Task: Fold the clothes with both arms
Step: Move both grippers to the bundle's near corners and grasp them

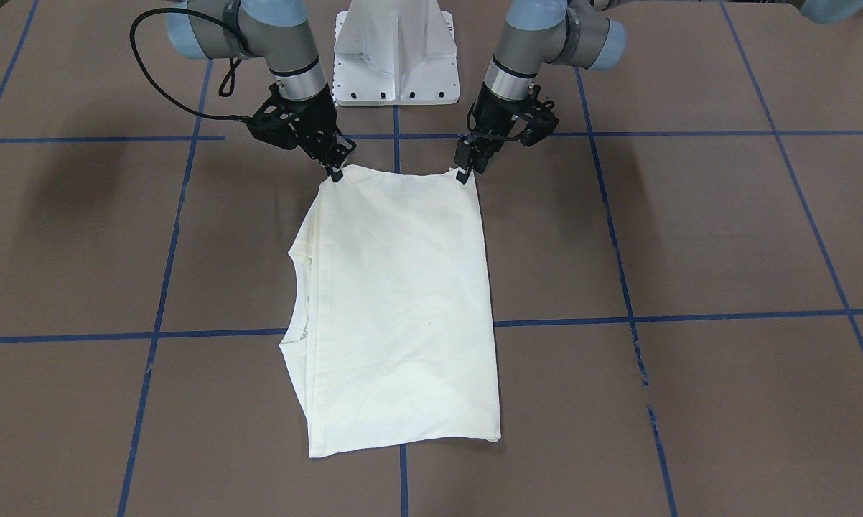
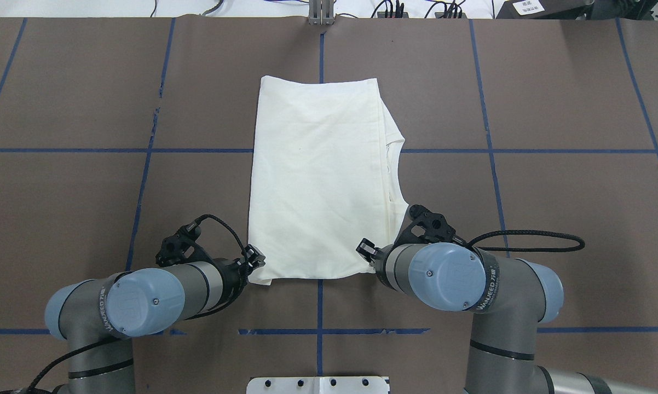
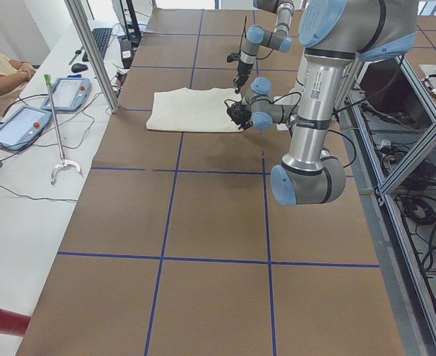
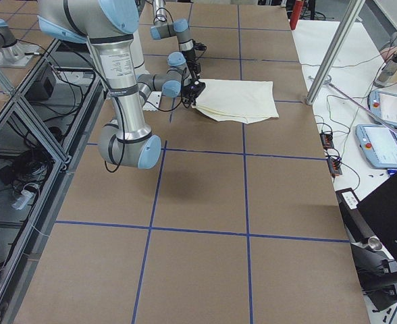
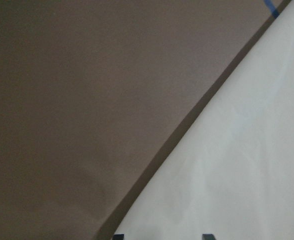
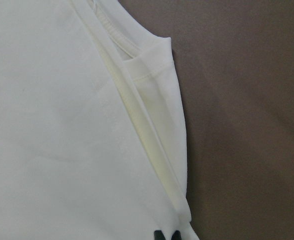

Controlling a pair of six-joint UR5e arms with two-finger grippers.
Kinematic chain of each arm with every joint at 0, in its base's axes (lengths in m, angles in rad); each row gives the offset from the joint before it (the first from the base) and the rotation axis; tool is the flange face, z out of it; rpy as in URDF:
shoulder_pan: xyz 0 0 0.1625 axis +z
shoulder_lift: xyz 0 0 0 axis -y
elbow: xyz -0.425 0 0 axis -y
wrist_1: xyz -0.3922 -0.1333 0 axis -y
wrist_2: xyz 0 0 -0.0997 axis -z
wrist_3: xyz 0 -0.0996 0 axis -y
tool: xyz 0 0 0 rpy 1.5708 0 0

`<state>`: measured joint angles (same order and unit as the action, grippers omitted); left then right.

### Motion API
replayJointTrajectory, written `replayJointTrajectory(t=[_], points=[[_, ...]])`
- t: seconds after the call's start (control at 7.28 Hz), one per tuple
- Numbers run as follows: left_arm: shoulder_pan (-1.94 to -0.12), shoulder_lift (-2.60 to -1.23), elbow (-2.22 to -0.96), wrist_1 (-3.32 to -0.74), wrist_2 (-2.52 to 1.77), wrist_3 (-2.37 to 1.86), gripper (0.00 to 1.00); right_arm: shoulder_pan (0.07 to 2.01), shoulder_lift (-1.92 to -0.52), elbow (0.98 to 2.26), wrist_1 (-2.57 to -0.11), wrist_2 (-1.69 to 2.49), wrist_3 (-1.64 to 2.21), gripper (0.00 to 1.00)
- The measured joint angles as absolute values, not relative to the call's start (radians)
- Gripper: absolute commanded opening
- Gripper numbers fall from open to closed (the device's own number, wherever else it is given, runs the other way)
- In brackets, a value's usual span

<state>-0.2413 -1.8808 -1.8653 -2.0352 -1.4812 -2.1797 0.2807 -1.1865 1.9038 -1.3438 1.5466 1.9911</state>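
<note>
Left arm [image 2: 126, 301]: in the overhead view we see it enter from the lower left of the frame
Right arm [image 2: 449, 276]: it enters from the lower right, and a black cable [image 2: 526, 238] loops beside it
Left gripper [image 2: 255, 257]: at the lower left corner of the T-shirt [image 2: 318, 175]; in its wrist view the fingertips [image 5: 118, 236] stand spread, with cream cloth between them
Right gripper [image 2: 366, 249]: at the lower right corner; in its wrist view the fingertips [image 6: 158, 235] are pressed nearly together and pinch the cloth edge
T-shirt: folded, lying flat in the middle of the frame, plain cream side up, neck opening [image 2: 396, 164] toward the right
Table [image 2: 553, 191]: brown, crossed by blue tape lines [image 2: 488, 98], reaching the top of the frame
</note>
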Motion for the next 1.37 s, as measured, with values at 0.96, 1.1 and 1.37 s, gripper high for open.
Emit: replayJointTrajectory(t=[0.96,1.1,1.37], points=[[-0.231,-1.883,-1.963,-1.958,-1.476,-2.22,0.0,0.281,-1.188,1.909,-1.343,1.548,1.991,0.0],[-0.227,-1.879,-2.021,-1.895,-1.476,-2.237,0.0,0.28,-1.192,1.921,-1.342,1.549,1.991,0.0],[-0.177,-1.873,-2.129,-1.766,-1.477,-2.248,0.0,0.253,-1.243,2.01,-1.34,1.55,1.991,0.0]])
